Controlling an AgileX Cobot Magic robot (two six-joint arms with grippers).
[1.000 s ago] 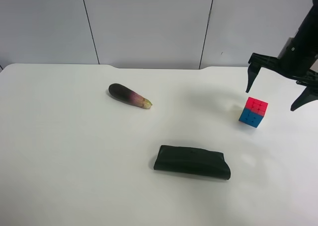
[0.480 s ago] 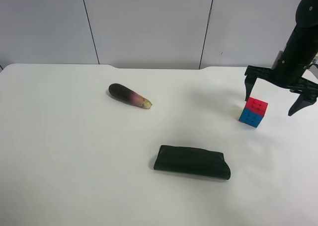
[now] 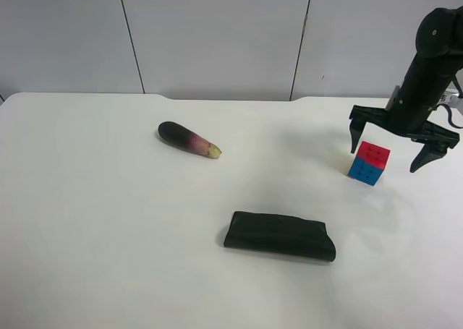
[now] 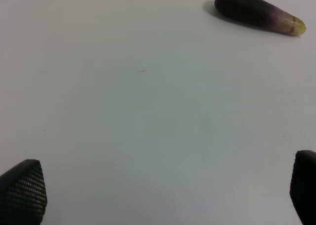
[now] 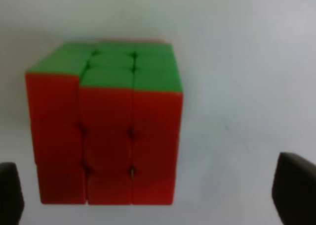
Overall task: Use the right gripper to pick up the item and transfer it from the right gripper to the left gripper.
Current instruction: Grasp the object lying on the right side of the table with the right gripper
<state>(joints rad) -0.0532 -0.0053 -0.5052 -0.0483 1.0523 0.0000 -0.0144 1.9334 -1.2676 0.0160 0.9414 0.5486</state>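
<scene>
Ok, we see the right gripper (image 3: 384, 160) spread wide over the cube (image 3: 369, 163), one prong on each side, neither touching it. The cube sits on the white table (image 3: 108, 220) toward the exterior view's right, with its red face up and blue faces toward that camera. In the right wrist view we get red on top, a green side, and one layer slightly misaligned. We cannot tell whether the prong tips reach the table. We see the left gripper (image 4: 163, 190) spread wide too, holding nothing, above the table with the eggplant (image 4: 259, 12) ahead of it. The black pouch (image 3: 279, 235) lies flat, well apart from cube and eggplant.
</scene>
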